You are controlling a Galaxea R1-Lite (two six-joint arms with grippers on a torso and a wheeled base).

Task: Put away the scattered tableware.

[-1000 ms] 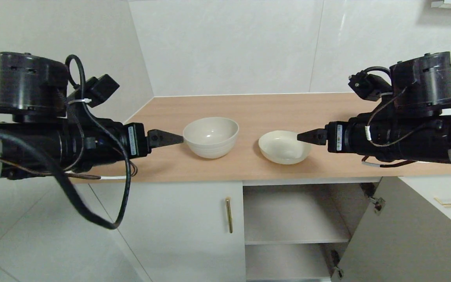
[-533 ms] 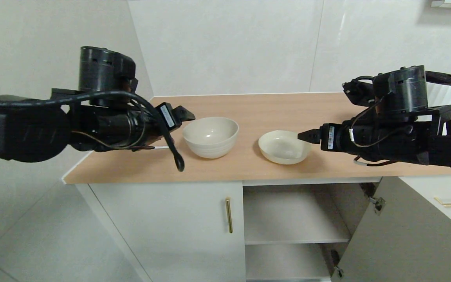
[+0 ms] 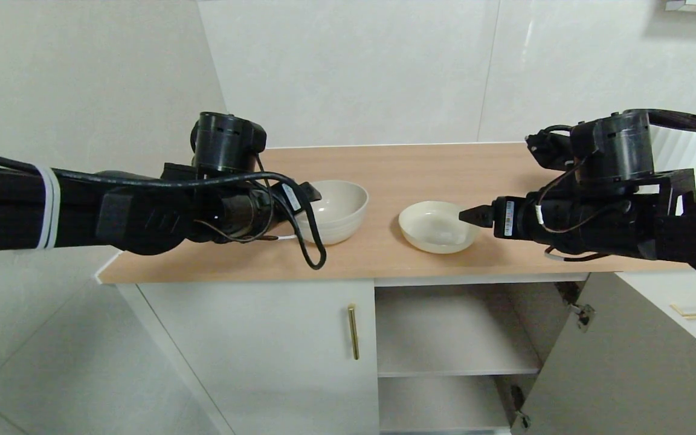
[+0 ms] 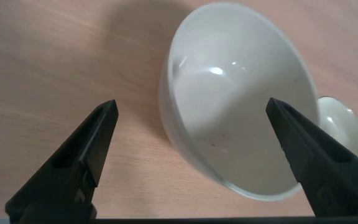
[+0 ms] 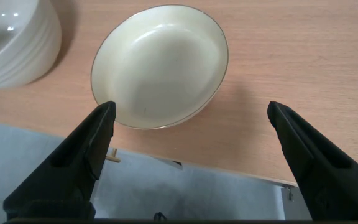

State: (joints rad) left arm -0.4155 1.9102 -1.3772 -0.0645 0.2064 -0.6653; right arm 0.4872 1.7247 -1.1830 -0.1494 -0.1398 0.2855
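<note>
Guessing glazed ceramic: stiff, slick, chippable, so pinch a rim. Left hand (image 4: 191, 107) is spread at the left rim of the deep bowl (image 3: 337, 208) on the desk (image 3: 420, 169); right hand (image 5: 189, 109) is spread by the shallow dish (image 3: 435, 228) beside that bowl.

Pale wood countertop (image 3: 396, 169) set in a corner of glossy white-tiled walls (image 3: 354, 72). Below it is a white cabinet - left door (image 3: 263, 350) closed with a slim gold handle (image 3: 353, 331), right door (image 3: 614, 362) swung open, showing white shelves (image 3: 451, 338). Light tiled floor (image 3: 52, 374). Soft, even light.
</note>
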